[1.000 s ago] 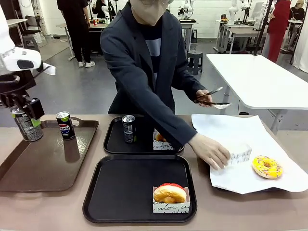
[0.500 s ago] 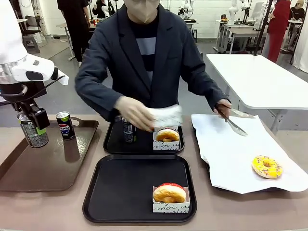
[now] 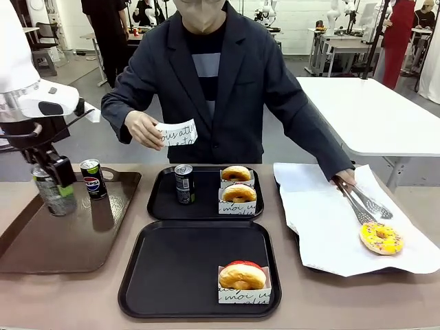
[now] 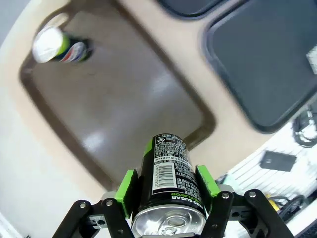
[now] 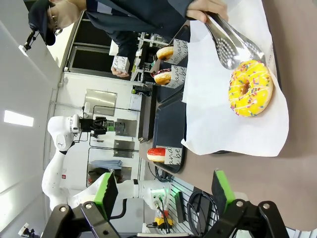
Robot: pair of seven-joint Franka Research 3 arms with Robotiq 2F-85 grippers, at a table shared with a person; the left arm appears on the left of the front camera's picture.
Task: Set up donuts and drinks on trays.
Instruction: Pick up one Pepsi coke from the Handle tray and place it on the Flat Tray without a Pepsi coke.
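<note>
Trays tell most of it from the front: the far tray (image 3: 159, 206) carries a can (image 3: 183, 183) and two sleeved donuts (image 3: 239, 193), while the near tray (image 3: 179, 268) has one donut (image 3: 242, 276) and no drink yet. A yellow donut (image 3: 381, 238) lies on white paper (image 3: 323, 227), the person's tongs (image 3: 361, 205) just beside it. From the left wrist, the left pincer (image 4: 167, 188) is clamped on a second can (image 4: 168, 158) above the brown tray (image 4: 129, 99), probably meant for the near tray. From the right wrist, the right pincer (image 5: 163, 191) gapes wide and empty over the bench (image 5: 297, 198).

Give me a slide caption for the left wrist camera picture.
Left gripper clamps a black-and-green drink can over the brown tray, where a second can stands.
</note>
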